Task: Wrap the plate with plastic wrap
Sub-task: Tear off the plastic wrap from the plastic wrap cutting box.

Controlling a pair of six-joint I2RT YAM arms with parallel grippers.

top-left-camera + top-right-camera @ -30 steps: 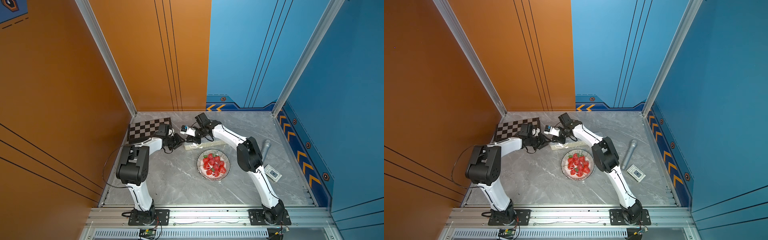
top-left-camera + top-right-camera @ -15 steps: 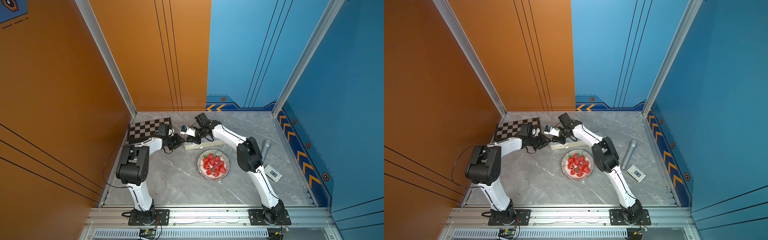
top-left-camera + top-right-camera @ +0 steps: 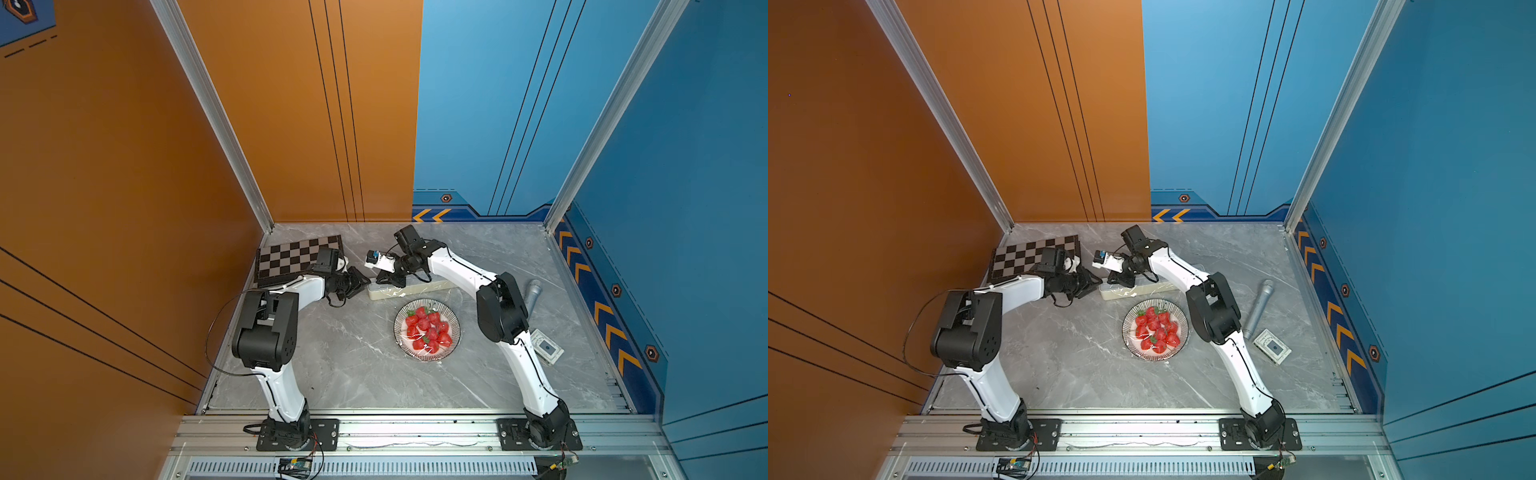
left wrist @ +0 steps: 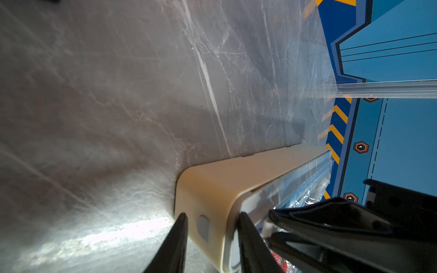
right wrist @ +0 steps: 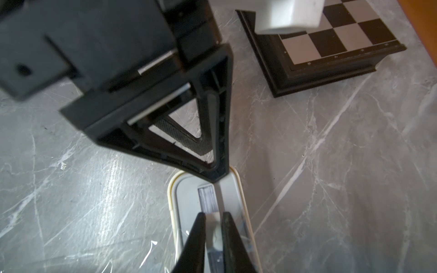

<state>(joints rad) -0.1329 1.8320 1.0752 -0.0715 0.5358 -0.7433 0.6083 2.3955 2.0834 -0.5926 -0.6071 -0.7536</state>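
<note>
We log: right gripper pinched nearly shut on the white slider tab at the 9 o'clock end of the dispenser box, left gripper clamping that same end, box axis running 9-to-3, plastic wrap alongside, plate just at 5 o'clock.

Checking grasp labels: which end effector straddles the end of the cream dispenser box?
The left end effector: it straddles the very end of the dispenser box. The right end effector instead pinches a small white tab on the box's lid.
</note>
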